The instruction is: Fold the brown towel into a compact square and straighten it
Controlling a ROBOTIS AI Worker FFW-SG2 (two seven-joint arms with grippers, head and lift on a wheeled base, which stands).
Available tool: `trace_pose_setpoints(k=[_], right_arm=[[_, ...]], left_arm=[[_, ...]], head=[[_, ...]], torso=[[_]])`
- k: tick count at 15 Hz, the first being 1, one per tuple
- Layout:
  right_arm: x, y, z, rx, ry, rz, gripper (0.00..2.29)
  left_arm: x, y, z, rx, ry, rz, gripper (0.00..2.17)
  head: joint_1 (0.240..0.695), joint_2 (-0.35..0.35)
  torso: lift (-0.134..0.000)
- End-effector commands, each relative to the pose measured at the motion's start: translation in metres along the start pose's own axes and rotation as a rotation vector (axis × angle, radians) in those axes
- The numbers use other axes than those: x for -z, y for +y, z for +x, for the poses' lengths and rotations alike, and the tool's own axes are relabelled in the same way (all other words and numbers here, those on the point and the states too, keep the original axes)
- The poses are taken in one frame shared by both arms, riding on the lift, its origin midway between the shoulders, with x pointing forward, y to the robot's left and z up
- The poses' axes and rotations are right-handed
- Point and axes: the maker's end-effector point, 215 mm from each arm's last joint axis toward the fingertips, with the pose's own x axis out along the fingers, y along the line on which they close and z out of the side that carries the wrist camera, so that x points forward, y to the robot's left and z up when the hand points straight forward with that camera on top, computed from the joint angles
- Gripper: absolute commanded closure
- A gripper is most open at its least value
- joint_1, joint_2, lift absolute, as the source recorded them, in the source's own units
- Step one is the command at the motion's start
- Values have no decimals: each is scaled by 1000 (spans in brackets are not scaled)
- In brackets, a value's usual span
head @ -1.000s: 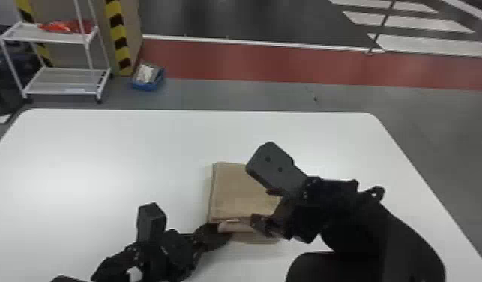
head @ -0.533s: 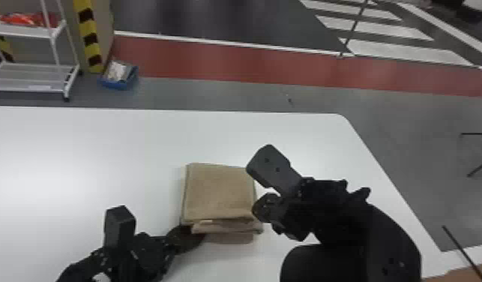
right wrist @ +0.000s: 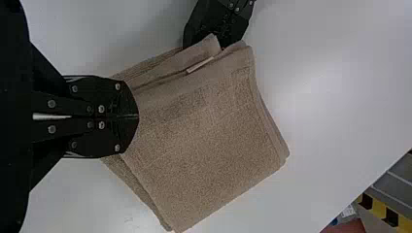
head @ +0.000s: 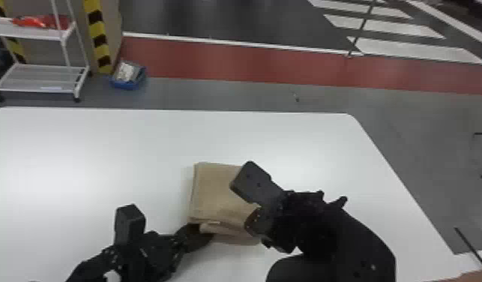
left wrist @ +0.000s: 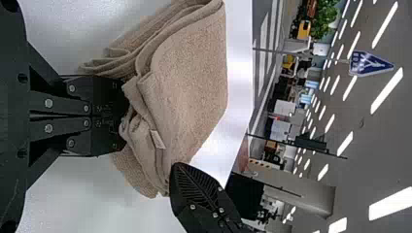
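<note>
Left gripper [left wrist: 122,116], right gripper [right wrist: 136,116]: each pressed together at brown towel's [right wrist: 209,150] edges; pinch unclear. Risk: skewed layers; likely cause, uneven tugging.

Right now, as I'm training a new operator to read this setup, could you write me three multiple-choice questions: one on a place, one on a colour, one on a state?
1. Where is the left gripper?
A) At the far right corner of the towel
B) By the towel's near left corner
C) Beyond the towel's far edge

2. What colour is the small bin on the floor beyond the table?
A) Blue
B) Green
C) Orange

3. How does the towel lie?
A) Spread out in one layer
B) Rolled into a tube
C) Folded in stacked layers

Answers:
1: B, since the head view has the gripper at the corner on the robot's left, on its near side.
2: A, since the bin's sides are blue in the head view.
3: C, since both wrist views show several folded edges one over another.
</note>
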Motion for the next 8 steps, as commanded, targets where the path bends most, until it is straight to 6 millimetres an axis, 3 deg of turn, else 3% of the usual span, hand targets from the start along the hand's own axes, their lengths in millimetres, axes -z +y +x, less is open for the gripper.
trace_pose_setpoints(k=[1,3,4,5,6,7,8], right_arm=[[-1,8,4,-14,4,-5,1784],[4,11,7,-18,18,-9,1784],[6,12,9,-18,26,-9,1784],[8,12,10,-18,30,-9,1784],[9,14,11,-17,33,-11,1784],[9,15,12,-16,37,-14,1784],[10,16,15,-16,41,-19,1784]], left_arm=[[0,0,0,-1,0,-1,2145],[-2,4,-3,-8,-3,1,2067],[-2,6,-5,-14,-4,1,1811],[-4,10,-7,-22,-7,-2,1214],[-4,12,-9,-28,-10,-7,468],[-6,15,-11,-34,-11,-10,2],[-5,17,-13,-38,-11,-17,2]], head=[[695,-197],[695,-192],[695,-188],[695,-186],[695,-184],[695,-181],[695,-178]], torso=[[-124],[-124],[-124],[-124],[-124],[-124],[-124]])
